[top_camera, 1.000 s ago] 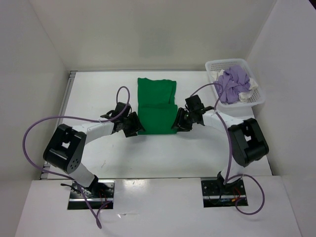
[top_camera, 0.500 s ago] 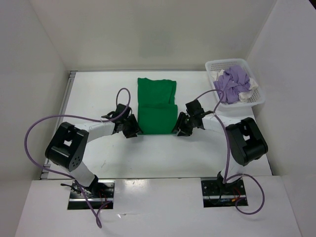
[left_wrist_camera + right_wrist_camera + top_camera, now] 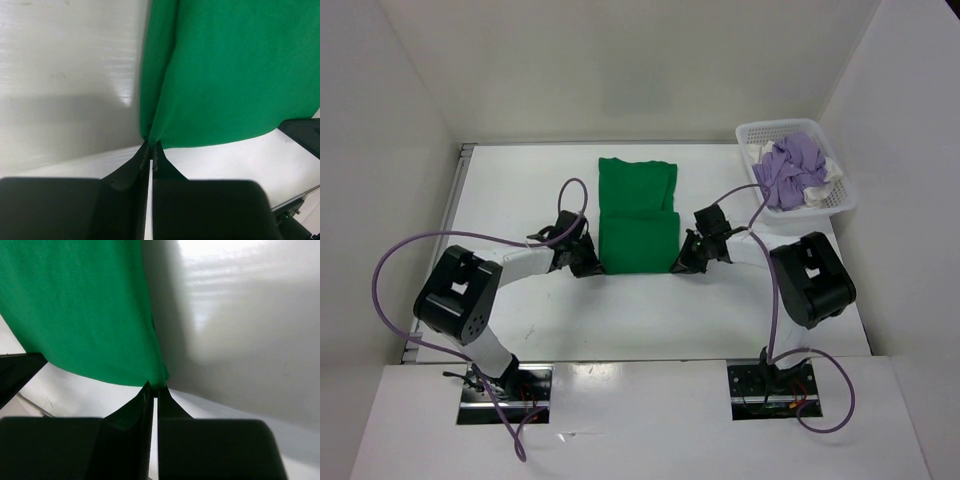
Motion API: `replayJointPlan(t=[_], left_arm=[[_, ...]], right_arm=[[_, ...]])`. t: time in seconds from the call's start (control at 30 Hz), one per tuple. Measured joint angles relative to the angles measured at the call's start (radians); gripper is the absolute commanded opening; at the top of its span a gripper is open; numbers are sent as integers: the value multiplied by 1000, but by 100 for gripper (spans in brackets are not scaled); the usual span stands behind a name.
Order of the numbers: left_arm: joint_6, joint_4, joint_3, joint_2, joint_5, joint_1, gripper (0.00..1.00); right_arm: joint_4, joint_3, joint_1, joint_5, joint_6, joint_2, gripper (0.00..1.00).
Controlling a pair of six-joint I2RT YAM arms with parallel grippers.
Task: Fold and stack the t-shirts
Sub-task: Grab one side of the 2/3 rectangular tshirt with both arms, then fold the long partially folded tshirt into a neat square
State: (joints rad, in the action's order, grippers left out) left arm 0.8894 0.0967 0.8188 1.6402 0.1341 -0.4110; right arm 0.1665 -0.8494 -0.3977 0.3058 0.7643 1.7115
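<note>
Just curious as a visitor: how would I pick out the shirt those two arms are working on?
In the middle of the white table lies the green shirt, partly folded. It is the only green one, and the only shirt outside the basket at far right.

Matt cloth green t-shirt [image 3: 225, 75], glossy table [image 3: 65, 60]

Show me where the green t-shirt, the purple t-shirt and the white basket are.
green t-shirt [image 3: 636, 215]: overhead view, middle of the folded fabric.
purple t-shirt [image 3: 792, 165]: overhead view, top of the crumpled heap.
basket [image 3: 775, 125]: overhead view, far rim.
</note>
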Motion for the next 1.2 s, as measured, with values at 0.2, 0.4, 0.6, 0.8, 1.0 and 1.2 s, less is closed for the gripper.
replayJointPlan(t=[0.2,0.4,0.6,0.8,1.0,1.2], left_arm=[[-27,42,-45,-100,17,0,0],[-30,230,-102,-370,81,0,0],[-48,430,13,-488,122,18,0],[-101,365,306,-237,100,84,0],[-136,286,581,134,46,123,0],[-144,227,753,390,24,154,6]], right_arm=[[14,92,-45,-24,34,-115,2],[124,214,-181,-4,123,-401,2],[299,79,-106,26,105,-522,2],[302,-295,45,35,-17,-208,2],[293,-612,120,32,-98,145,2],[276,-768,166,36,-125,388,2]])
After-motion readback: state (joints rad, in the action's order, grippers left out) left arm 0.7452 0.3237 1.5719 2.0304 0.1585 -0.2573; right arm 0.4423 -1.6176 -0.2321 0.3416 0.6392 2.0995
